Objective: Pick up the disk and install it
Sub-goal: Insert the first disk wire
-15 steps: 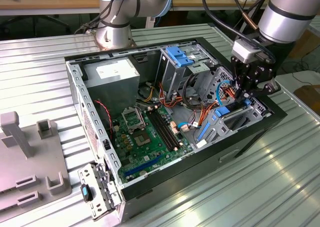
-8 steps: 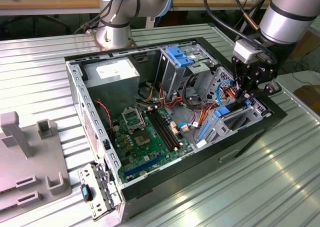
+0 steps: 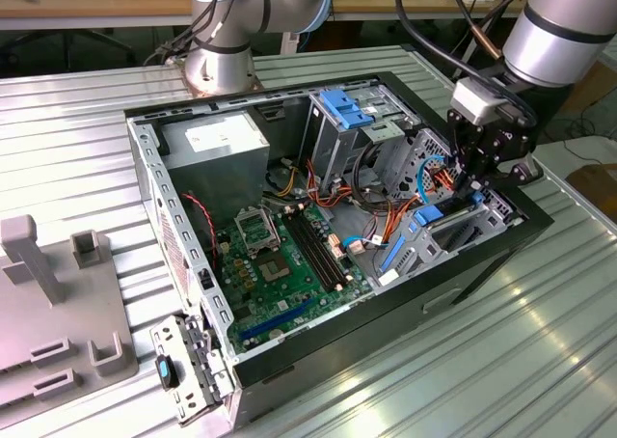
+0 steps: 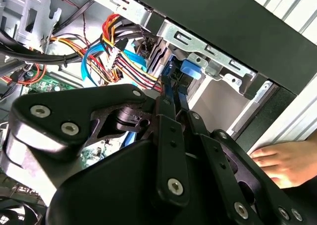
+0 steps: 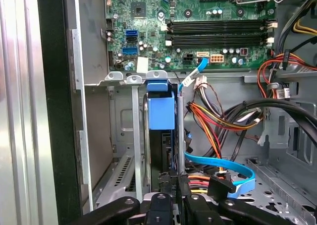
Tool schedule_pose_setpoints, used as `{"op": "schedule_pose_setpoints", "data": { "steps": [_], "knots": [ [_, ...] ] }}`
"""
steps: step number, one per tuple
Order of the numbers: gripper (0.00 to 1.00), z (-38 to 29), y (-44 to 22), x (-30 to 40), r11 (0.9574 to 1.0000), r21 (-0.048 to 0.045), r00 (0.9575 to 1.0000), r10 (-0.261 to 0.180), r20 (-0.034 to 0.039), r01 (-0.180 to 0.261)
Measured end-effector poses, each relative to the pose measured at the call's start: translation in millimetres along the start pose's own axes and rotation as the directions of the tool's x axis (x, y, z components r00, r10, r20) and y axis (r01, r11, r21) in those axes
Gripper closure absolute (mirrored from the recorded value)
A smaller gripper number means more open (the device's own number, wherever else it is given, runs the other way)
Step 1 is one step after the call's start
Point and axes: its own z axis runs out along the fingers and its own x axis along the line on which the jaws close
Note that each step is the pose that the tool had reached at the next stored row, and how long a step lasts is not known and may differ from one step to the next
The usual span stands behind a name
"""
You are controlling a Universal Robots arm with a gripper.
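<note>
The disk (image 5: 161, 111) stands on edge in a narrow metal bay in the corner of the open computer case (image 3: 145, 168). Its bright blue rail faces the first wrist camera, with the dark body below it. My gripper (image 5: 174, 197) is shut on the disk's near edge, its black fingers (image 4: 166, 131) closing on the thin blue rails (image 4: 169, 84). In the exterior view the gripper (image 3: 474, 189) reaches down into the case's corner at that view's right, above the bay.
Bundles of coloured wires (image 5: 223, 121) and a flat blue cable (image 5: 218, 163) lie close beside the bay. The motherboard (image 3: 280, 264), power supply (image 3: 217, 144) and pale-blue bracket (image 3: 342, 105) fill the case. A person's hand (image 4: 280, 160) rests outside the case wall. A grey fixture (image 3: 58, 303) sits on the table.
</note>
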Motion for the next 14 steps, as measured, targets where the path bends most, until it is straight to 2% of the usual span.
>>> {"op": "schedule_pose_setpoints", "data": {
  "steps": [4,14],
  "knots": [
    [0.83,-1.3,-0.1,0.0,1.0,-0.0044,1.0,-0.003,0.0008,0.003],
    [0.83,-1.4,0.0,2.7,0.9997,-0.0041,0.9997,-0.024,0.0029,0.024]
  ]
}}
